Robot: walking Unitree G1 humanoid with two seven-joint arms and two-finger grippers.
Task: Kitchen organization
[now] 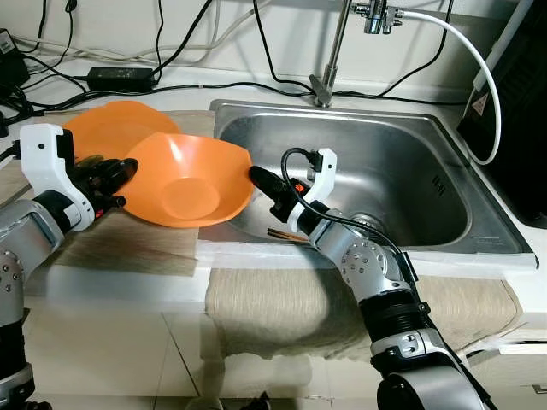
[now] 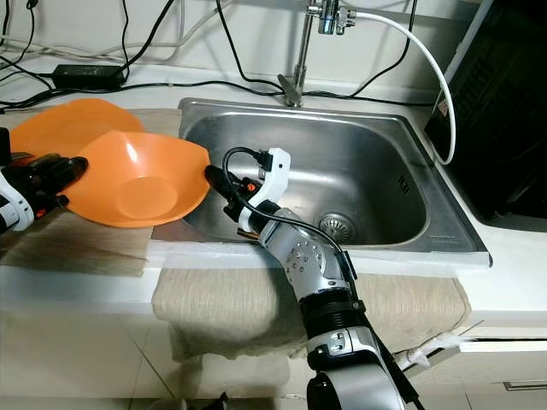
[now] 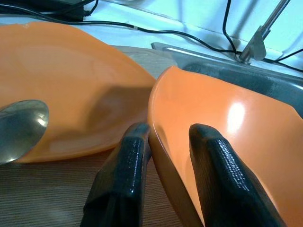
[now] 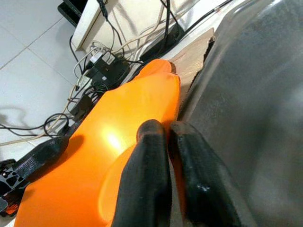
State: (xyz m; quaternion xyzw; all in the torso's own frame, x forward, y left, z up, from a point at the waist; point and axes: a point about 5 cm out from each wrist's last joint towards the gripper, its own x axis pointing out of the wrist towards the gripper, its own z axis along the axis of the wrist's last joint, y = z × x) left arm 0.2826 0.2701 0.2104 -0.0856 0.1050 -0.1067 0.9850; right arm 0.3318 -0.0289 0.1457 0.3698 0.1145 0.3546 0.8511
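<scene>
An orange bowl (image 1: 190, 179) hangs tilted over the left rim of the steel sink (image 1: 402, 184). My left gripper (image 1: 124, 171) is open around the bowl's left rim, one finger (image 3: 215, 177) inside and one outside. From the sink side my right gripper (image 1: 256, 178) is shut on the bowl's right rim (image 4: 165, 101). A second orange dish (image 1: 111, 124) lies behind on the counter mat, with a metal spoon (image 3: 19, 127) in it.
A faucet (image 1: 329, 60) with a white hose (image 1: 479, 77) stands behind the sink. Black cables and a power adapter (image 1: 120, 77) lie along the back of the counter. A dark appliance (image 1: 513, 102) stands at the right. Chopsticks (image 1: 286, 232) lie in the sink. A towel (image 1: 282, 299) hangs over the counter front.
</scene>
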